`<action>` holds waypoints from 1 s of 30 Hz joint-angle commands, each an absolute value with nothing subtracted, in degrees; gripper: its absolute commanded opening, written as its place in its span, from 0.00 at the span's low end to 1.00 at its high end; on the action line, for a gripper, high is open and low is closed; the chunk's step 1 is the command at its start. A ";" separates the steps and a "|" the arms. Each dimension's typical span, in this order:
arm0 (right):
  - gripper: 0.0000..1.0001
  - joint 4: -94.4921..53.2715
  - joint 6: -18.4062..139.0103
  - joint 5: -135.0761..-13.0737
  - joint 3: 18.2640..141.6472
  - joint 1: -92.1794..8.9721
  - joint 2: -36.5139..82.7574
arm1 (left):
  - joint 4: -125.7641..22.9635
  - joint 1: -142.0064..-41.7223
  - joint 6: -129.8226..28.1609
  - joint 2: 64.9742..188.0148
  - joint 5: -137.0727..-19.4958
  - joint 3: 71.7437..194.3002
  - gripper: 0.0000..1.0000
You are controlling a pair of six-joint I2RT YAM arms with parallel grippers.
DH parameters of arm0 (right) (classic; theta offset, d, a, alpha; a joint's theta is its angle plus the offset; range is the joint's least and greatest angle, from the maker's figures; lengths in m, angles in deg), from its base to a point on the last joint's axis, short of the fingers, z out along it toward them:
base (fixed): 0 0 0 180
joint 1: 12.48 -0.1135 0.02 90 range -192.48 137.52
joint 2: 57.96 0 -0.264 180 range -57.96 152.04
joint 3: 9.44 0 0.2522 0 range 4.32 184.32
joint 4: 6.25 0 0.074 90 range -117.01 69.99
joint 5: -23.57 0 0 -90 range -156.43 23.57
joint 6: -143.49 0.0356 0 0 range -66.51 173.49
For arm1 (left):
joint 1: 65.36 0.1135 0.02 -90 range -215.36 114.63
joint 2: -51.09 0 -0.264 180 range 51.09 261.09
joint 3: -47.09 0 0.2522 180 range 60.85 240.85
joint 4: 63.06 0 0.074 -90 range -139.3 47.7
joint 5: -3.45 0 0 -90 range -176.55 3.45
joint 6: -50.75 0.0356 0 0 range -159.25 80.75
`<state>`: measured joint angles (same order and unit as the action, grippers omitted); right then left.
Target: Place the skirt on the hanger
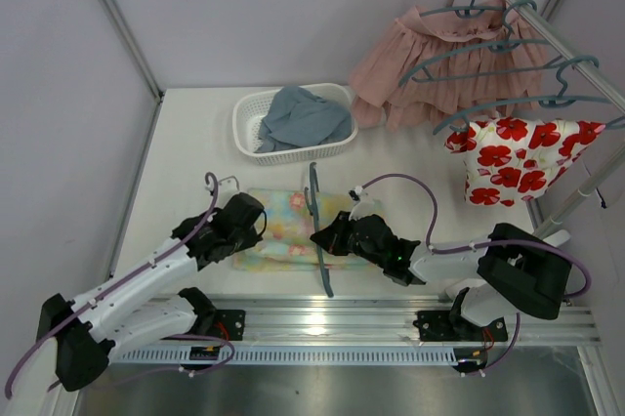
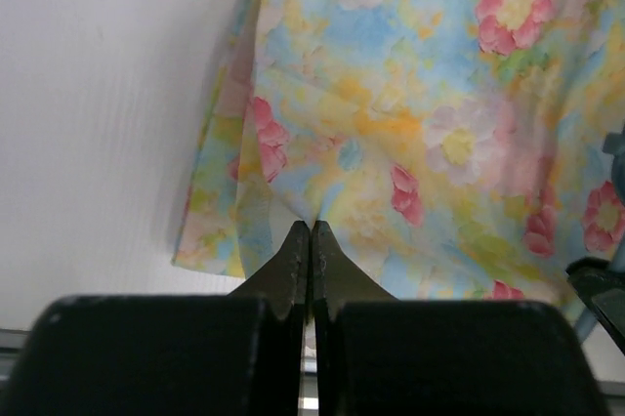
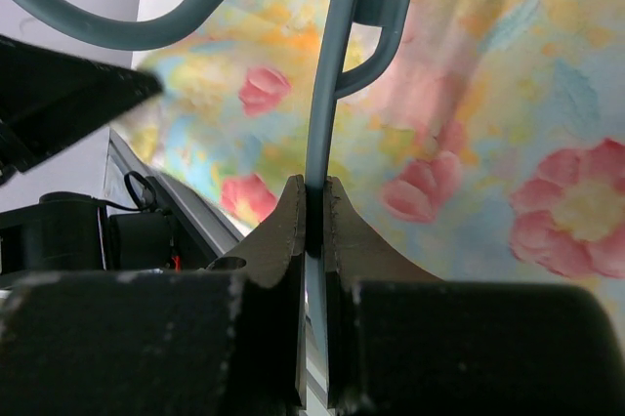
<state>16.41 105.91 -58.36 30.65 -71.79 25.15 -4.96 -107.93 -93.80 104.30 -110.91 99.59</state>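
Skirt [image 1: 283, 223] lies flat on surface [image 1: 195, 143], just in front of basket [image 1: 293, 154].
Left claw [image 2: 311, 230], in front of basket's left end, is closed and pinching skirt cloth near edge.
Right claw [image 3: 314, 187], in front of basket's right end, is clamped on bar of hanger [image 3: 325, 94]; hanger lies across skirt.
Advice: raise pinched cloth only slightly, confirm how many layers are caught, hold hanger level, ease shoulder in under lifted edge. Hard pull would likely bunch skirt.
Basket holds crumpled blue-grey cloth [image 1: 303, 118].
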 commanded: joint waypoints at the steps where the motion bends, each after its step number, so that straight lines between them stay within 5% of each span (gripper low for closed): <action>1: 0.00 17.34 104.90 -56.94 30.25 -71.28 23.08 | -3.33 -104.57 -85.06 104.35 -114.58 102.07 0.00; 11: 0.00 16.11 105.17 -56.33 29.20 -71.28 21.41 | -12.91 -100.35 -70.46 101.62 -113.35 100.32 0.00; 20: 0.00 15.93 105.17 -56.50 29.46 -71.19 21.32 | -9.48 -99.73 -79.15 105.50 -112.22 96.90 0.01; 23: 0.00 16.02 105.08 -56.50 29.37 -71.01 20.97 | -10.19 -99.73 -80.38 102.26 -109.40 95.92 0.19; 27: 0.00 17.77 105.08 -57.55 29.55 -70.84 21.23 | -8.52 -99.73 -81.26 98.73 -106.94 96.01 0.68; 30: 0.00 19.26 104.90 -58.34 29.72 -70.84 22.02 | -4.75 -99.73 -81.44 98.02 -106.06 100.03 0.83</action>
<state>14.55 105.93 -58.20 29.45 -71.15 22.68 -7.52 -100.11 -80.35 99.08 -108.19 95.88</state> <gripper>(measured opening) 0.051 0.806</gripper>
